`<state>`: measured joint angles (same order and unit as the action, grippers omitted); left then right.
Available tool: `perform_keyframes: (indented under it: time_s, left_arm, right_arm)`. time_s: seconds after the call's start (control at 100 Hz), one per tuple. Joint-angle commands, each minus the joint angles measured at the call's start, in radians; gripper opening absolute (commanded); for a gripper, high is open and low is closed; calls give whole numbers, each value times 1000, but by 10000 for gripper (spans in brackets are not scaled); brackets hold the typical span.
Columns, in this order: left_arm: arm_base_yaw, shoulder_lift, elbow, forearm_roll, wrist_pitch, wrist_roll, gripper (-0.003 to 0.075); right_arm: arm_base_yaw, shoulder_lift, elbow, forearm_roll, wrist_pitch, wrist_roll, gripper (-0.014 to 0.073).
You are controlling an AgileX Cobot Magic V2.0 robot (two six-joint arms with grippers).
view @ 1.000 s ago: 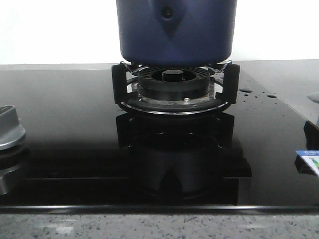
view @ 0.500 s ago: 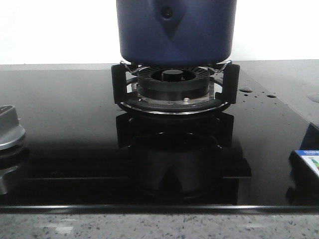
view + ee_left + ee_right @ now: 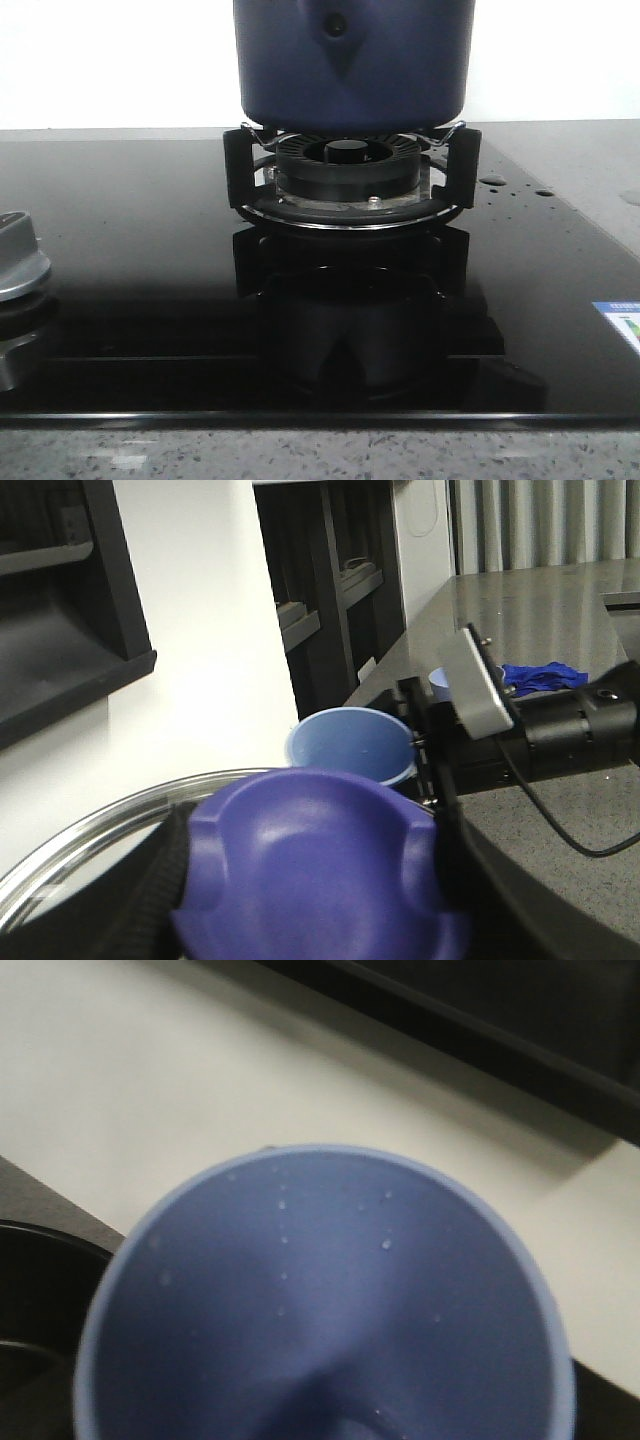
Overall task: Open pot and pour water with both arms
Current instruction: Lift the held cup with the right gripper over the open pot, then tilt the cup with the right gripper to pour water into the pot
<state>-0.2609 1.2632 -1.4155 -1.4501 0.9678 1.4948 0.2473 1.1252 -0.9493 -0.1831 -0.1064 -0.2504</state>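
Fingers of either gripper are not showing clearly, so whether they are gripping cannot be told. Filling the left wrist view is a purple lid knob [image 3: 310, 865] above a glass lid rim [image 3: 90, 825], with a blue cup [image 3: 352, 742] behind. That cup [image 3: 325, 1300] is crowding the right wrist view. Out front, the pot [image 3: 352, 60] is sitting on the burner ring [image 3: 348, 165] of a black stove top [image 3: 130, 270], a silver dial [image 3: 18, 258] lying at its left edge.
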Motion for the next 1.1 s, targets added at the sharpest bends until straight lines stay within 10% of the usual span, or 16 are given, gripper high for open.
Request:
perform_keyframes:
  time_s: [0.0,0.57,1.09]
  left_arm:
    - [1,-53,-35,-75,-12,-11,291]
    - [1,-135,-35,-64,-14,-36,291]
    - [1,-135,-35,-62,-14,-55,291]
  right_arm:
    - [45,25,-109,-93,-30,1,164]
    - [127,251,-306,-719,28,-1,164]
    - [127,301,-337,-942,18,-38,164]
